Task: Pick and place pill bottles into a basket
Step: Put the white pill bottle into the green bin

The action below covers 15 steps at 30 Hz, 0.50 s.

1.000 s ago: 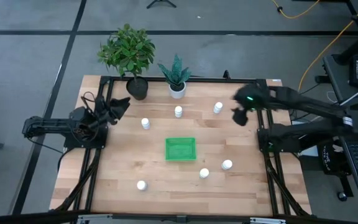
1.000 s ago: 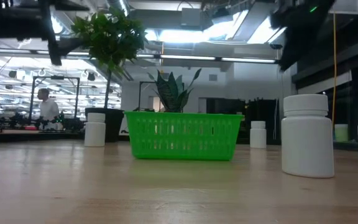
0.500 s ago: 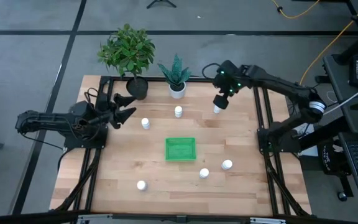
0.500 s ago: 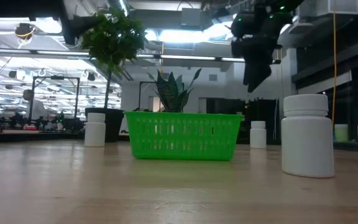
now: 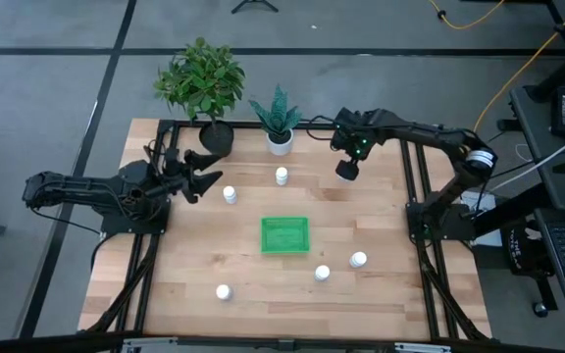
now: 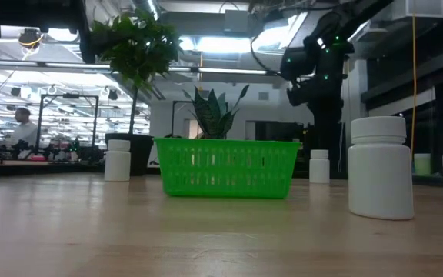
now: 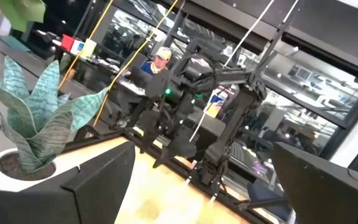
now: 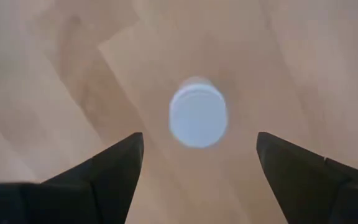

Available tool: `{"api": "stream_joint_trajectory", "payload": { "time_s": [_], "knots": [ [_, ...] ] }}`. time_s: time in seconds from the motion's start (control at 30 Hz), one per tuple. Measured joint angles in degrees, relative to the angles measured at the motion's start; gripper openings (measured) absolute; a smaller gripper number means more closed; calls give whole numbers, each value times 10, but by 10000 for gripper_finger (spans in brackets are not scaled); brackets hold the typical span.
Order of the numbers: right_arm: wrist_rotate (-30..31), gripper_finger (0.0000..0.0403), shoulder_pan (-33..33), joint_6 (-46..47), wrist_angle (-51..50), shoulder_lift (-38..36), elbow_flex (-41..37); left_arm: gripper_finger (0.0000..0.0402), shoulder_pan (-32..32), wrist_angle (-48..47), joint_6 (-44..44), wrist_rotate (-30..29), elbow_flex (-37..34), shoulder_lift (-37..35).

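Observation:
The green basket (image 5: 284, 235) sits at the table's middle and also shows in the low view (image 6: 225, 167). My right gripper (image 5: 347, 169) points down, open, above a white pill bottle whose cap (image 8: 197, 120) shows between its two fingers without touching them. The same bottle stands on the table in the low view (image 6: 319, 165). My left gripper (image 5: 207, 175) is open and empty, held level just left of another bottle (image 5: 230, 194). More bottles stand at the far middle (image 5: 282, 176), near right (image 5: 358, 260) (image 5: 322, 273) and near left (image 5: 224, 291).
A leafy plant in a black pot (image 5: 216, 137) and a spiky plant in a white pot (image 5: 280, 140) stand at the table's far edge, close to both grippers. People show in the room behind, one in the low view (image 6: 21, 123) and one in the left wrist view (image 7: 160, 59).
My right gripper has swung from near the table's right edge toward the left and far side, stopped over the far right bottle and come down toward it, fingers pointing down. My left gripper has moved a little toward the table's right, toward the nearby bottle.

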Motion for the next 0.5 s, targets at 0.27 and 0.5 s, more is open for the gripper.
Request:
{"api": "stream_joint_trajectory", "payload": {
  "time_s": [0.27,0.5],
  "knots": [
    [-13,315,-3,-6,30,18,-27,370,0,9,-8,-15,0,0],
    [-19,315,-2,-16,62,39,-32,370,0,9,-9,-24,0,0]
  ]
}}
